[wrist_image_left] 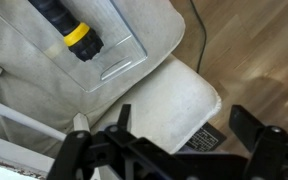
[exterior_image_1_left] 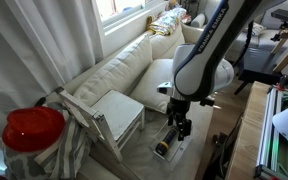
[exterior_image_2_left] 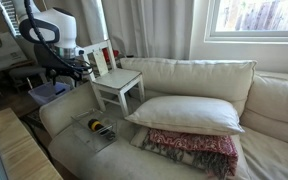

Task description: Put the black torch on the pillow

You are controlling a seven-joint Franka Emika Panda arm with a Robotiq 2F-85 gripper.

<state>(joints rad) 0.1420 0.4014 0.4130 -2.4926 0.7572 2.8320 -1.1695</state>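
Arm (exterior_image_1_left: 206,55) angled down; tool (exterior_image_1_left: 177,130) jaws wide, empty.

the black torch (wrist_image_left: 64,22) looks matt and ribbed, with a glossy yellow band. the tray (wrist_image_left: 124,42) is clear, shiny plastic. the pillow (exterior_image_2_left: 184,112) and sofa (wrist_image_left: 179,100) are soft, matt cream cloth. the floor (wrist_image_left: 254,50) is smooth wood; the chair (exterior_image_2_left: 117,85) is white-painted wood.

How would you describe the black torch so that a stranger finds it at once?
Start at the cream sofa and go to the seat end near the white chair. There a clear tray lies, and the torch is inside it: the only black cylinder, with a yellow band.
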